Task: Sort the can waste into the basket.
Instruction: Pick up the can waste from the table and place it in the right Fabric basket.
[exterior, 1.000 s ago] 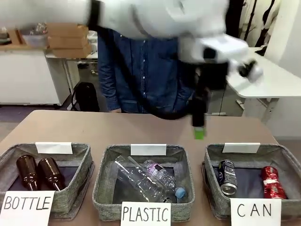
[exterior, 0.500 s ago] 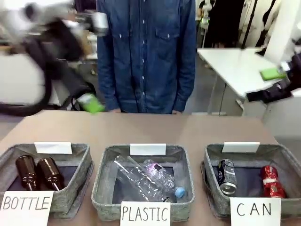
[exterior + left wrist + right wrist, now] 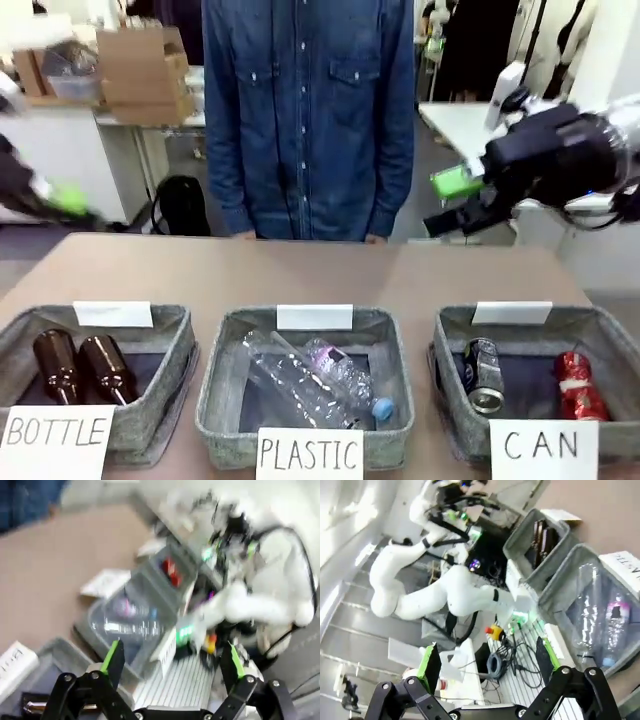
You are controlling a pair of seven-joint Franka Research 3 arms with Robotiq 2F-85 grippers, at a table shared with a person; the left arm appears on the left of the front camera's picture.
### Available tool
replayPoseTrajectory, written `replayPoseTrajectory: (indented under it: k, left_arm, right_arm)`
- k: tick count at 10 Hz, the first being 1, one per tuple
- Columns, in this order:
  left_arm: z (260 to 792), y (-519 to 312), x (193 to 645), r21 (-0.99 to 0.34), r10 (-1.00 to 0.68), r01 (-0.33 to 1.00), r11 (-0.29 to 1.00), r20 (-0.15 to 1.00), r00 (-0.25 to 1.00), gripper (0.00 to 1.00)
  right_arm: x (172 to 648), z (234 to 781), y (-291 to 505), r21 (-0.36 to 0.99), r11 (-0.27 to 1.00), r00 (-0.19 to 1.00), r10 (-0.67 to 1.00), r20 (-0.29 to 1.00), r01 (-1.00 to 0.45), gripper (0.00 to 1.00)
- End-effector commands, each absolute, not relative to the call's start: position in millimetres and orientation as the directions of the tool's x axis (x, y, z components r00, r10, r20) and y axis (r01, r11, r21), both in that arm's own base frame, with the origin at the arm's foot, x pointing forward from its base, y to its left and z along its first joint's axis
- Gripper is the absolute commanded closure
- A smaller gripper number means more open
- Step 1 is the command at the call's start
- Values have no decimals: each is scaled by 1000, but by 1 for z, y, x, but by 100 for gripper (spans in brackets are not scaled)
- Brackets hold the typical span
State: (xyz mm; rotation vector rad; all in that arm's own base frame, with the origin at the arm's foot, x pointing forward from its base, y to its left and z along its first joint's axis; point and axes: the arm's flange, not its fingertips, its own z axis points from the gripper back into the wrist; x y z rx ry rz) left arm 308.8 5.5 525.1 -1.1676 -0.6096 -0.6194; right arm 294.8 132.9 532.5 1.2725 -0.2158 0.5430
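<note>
Left arm withdrawn from the table centre since the earlier frame.

The right gripper (image 3: 455, 200) is held high at the right, above the basket (image 3: 455, 400), fingers spread and empty. The left gripper (image 3: 60, 200) is blurred at the left edge, spread in its wrist view (image 3: 172, 662). The dark can (image 3: 484, 375) and red can (image 3: 577, 385) are seen lying in the basket.

Brown bottles (image 3: 82, 366), plastic bottles (image 3: 312, 381)
</note>
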Motion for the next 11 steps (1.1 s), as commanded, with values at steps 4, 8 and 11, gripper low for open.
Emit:
replayPoseTrajectory:
  k: [4, 8, 11]
  left_arm:
    - [531, 36, 311, -629, 34, 736, 250, 765, 643, 0]
    - [531, 36, 311, -629, 34, 736, 250, 765, 643, 0]
    - [531, 36, 311, -629, 34, 736, 250, 765, 643, 0]
  right_arm:
    - [307, 528, 125, 859, 230, 886, 205, 416, -457, 0]
    - [307, 528, 125, 859, 230, 886, 205, 416, -457, 0]
    - [307, 528, 125, 859, 230, 886, 205, 416, -457, 0]
